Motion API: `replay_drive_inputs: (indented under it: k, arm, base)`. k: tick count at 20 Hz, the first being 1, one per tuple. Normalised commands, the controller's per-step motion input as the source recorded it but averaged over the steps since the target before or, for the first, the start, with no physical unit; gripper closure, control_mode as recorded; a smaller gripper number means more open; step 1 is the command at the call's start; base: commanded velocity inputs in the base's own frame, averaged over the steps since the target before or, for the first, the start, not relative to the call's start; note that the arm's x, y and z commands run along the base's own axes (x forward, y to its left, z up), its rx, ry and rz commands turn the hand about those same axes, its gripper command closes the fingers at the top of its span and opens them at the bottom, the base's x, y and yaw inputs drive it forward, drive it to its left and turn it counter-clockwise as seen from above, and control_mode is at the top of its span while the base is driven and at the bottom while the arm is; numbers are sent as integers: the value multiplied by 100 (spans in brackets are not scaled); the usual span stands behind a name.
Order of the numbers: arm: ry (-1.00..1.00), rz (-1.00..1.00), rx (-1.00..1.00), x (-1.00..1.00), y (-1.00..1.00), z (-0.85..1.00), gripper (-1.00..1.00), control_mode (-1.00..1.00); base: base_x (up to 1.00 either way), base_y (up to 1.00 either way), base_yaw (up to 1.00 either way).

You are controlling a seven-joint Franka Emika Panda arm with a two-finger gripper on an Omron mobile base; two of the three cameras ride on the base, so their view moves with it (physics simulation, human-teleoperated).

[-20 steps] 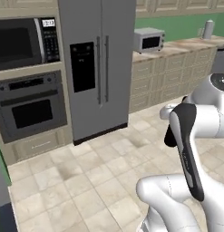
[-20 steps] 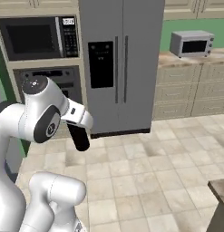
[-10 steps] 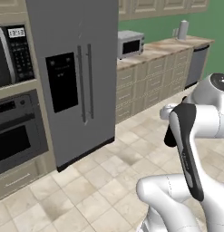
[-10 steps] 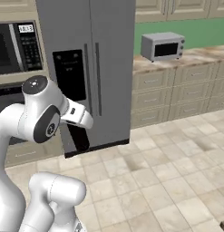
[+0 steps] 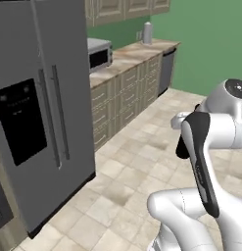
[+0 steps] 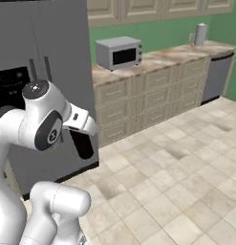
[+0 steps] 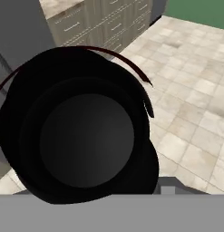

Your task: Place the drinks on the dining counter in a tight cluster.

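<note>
Both base views face the fridge (image 5: 39, 112) and tiled floor (image 6: 186, 191).

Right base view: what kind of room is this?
A rendered home kitchen, most likely: a tall grey double-door fridge, a silver countertop microwave on a marbled counter over beige drawer cabinets, and a steel dishwasher against a green wall.

The arm (image 5: 210, 147) is glossy white, built of rounded, bulbous links. A long black strip runs down one link in the left base view, and a dark round cap tops the joint (image 5: 236, 87) above it. In the right base view the joint (image 6: 45, 131) shows a grey-black disc on its side and a small dark cap on top.
</note>
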Motion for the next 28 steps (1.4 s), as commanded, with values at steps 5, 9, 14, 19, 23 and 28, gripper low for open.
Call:
replay_drive_inputs:
  k: [5, 9, 14, 19, 23, 28]
  arm:
    - [0, 0, 0, 0, 0, 0, 100, 100]
    - [0, 0, 0, 0, 0, 0, 100, 100]
    - [0, 0, 0, 0, 0, 0, 100, 100]
    - [0, 0, 0, 0, 0, 0, 100, 100]
    - [0, 0, 0, 0, 0, 0, 100, 100]
    - [0, 0, 0, 0, 0, 0, 100, 100]
  base:
    - [82, 0, -65]
    - [95, 0, -60]
    - [100, 0, -48]
    - [100, 0, -53]
    - [94, 1, -60]
    - [76, 7, -67]
